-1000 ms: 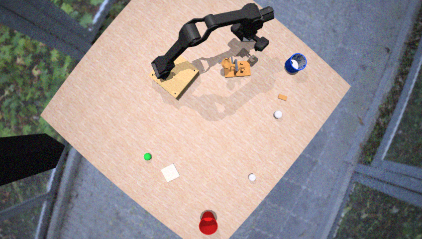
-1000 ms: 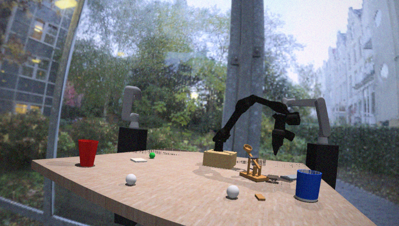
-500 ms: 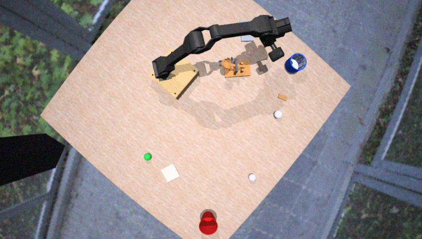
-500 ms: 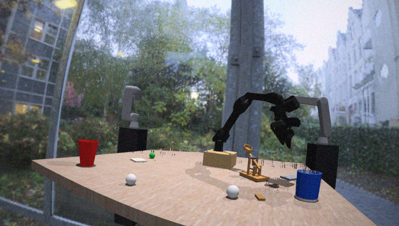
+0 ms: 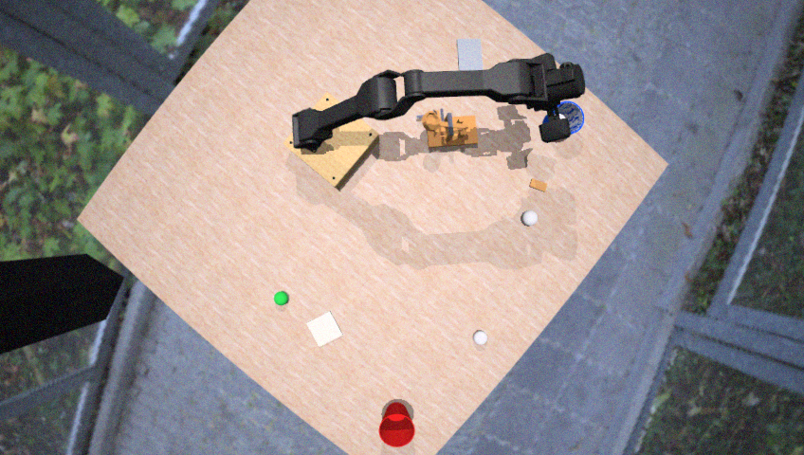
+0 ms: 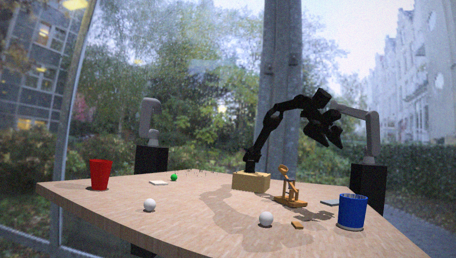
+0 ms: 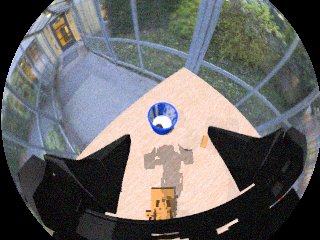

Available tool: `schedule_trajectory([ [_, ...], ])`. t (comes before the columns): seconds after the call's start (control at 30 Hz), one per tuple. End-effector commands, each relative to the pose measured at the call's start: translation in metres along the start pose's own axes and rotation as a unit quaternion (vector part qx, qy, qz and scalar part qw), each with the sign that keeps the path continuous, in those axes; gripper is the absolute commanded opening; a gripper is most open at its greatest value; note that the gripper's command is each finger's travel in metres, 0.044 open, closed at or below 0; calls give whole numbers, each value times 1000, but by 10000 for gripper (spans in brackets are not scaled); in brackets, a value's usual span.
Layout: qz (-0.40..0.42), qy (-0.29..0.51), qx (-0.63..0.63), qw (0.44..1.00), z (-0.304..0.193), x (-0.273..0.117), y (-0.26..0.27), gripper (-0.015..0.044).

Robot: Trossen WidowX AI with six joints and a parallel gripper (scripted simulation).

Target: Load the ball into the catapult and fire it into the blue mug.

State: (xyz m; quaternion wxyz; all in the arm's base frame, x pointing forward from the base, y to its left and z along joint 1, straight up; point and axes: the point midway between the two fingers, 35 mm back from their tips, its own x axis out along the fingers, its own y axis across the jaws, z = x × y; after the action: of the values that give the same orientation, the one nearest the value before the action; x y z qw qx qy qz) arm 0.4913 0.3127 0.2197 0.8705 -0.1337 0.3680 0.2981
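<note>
Hand (image 6: pixel 334 147) (image 7: pixel 171 134): wide open, nothing gripped, raised above counter (image 5: pixel 394 316) (image 6: pixel 179 217) (image 7: pixel 190 100) | catapult (image 5: pixel 462 137) (image 6: pixel 289 201) (image 7: pixel 162 195): upright, arm raised | blue mug (image 5: pixel 576 119) (image 6: pixel 352 211) (image 7: pixel 163 119): upright, near orange block (image 5: pixel 538 185) (image 6: pixel 297 224) (image 7: pixel 204 141)

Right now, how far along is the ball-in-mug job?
Aiming looks done: the catapult roughly faces the blue mug. The open hand hangs empty. Loading and firing seem left, as the catapult's cup looks empty, though whether the mug holds a ball is unclear.
</note>
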Motion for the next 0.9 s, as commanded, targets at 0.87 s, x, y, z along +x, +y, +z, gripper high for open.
schedule_trajectory([
  [0.87,4,-22,16,1000,11,-4,-9,440],
])
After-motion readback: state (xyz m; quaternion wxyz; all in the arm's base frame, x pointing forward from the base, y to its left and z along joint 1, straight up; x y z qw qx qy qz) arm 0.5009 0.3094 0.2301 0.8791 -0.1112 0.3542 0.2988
